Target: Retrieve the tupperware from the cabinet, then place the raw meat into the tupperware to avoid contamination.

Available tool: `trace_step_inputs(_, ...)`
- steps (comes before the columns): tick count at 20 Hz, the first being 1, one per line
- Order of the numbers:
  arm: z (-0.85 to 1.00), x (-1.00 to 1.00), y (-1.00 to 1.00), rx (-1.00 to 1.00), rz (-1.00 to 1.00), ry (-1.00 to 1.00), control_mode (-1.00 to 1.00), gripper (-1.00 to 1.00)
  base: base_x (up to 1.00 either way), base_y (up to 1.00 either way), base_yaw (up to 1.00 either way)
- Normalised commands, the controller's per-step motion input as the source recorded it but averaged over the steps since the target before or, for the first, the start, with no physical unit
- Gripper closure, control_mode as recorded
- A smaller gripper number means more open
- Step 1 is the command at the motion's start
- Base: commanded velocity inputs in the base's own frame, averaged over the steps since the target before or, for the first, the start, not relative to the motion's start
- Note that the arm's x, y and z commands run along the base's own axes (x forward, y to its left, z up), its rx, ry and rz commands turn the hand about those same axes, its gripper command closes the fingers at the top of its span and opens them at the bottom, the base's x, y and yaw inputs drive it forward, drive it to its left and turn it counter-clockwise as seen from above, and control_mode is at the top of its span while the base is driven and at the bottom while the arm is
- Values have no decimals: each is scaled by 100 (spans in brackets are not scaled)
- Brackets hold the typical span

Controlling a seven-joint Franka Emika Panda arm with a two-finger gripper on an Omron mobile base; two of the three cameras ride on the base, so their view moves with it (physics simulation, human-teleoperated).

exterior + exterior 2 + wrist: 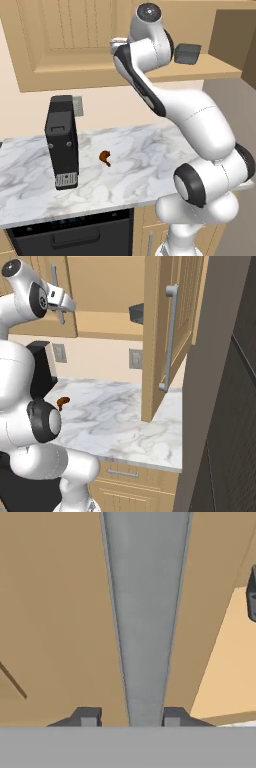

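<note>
tupperware [187,53]: on the open cabinet [70,40] shelf, well apart from the fingers [88,717], half hidden behind a door in the right base view | raw meat [105,158]: on the marble surface [130,150], beside black appliance [62,142] | fingers: narrow, straddling the closed door's grey bar handle [146,612]; contact unclear

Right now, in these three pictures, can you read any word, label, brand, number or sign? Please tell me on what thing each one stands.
None: no readable text in any view.
black appliance: a pale patch low on its front, too blurred to read.
tupperware, raw meat, cabinet: no markings.
wall outlets: plain plates, no writing.
</note>
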Motion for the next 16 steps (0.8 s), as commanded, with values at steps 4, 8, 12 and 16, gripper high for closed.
trace_step_inputs(4,-14,-1,0,11,0,-18,-100,100,0,0,0)
trace_step_inputs(8,-2,-8,16,2,0,-9,-100,100,0,0,0)
trace_step_inputs(12,5,-43,49,-12,-5,1,-100,100,0,0,0)
trace_step_inputs(16,5,-69,57,-14,-3,5,-100,100,0,0,0)
